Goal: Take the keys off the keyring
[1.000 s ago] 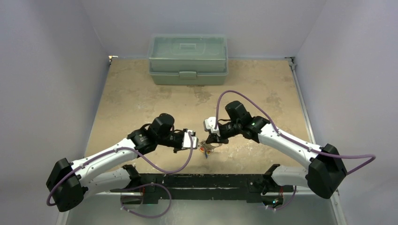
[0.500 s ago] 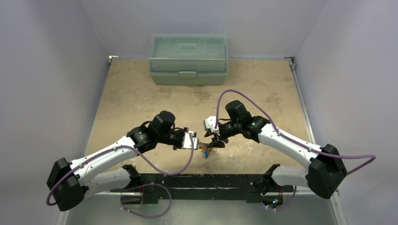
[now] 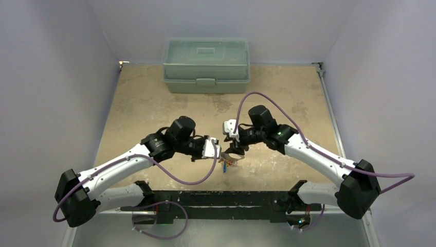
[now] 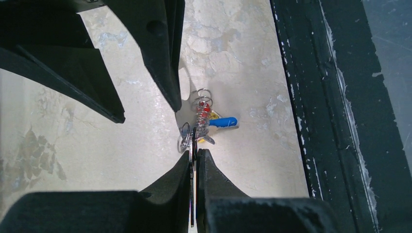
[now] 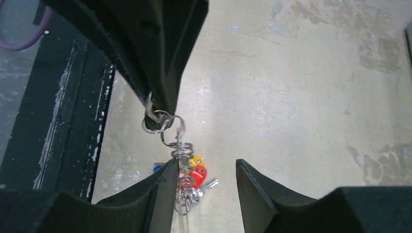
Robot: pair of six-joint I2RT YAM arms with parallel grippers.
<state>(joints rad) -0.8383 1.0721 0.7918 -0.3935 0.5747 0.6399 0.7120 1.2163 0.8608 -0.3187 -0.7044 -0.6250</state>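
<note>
The keys (image 5: 193,177) hang in a bunch in the right wrist view: wire rings, a yellow tag, a red tag and a silver key. A blue tag (image 4: 223,122) shows in the left wrist view. The bunch hangs from a thin grey metal loop, the keyring (image 5: 154,118). My left gripper (image 4: 195,151) is shut on this loop, seen edge-on between its tips. My right gripper (image 5: 204,165) is open around the hanging keys, its left finger right beside them, nothing pinched. From above, the keys (image 3: 224,163) dangle between both grippers just over the table.
A pale green lidded toolbox (image 3: 206,64) stands at the back of the sandy table. A black rail (image 3: 221,198) runs along the near edge, close below the keys. Grey walls close in the left, right and back sides.
My right gripper has gone from shut to open at the keys. Both arms have shifted slightly away from the near edge, and the left gripper still holds the loop.
</note>
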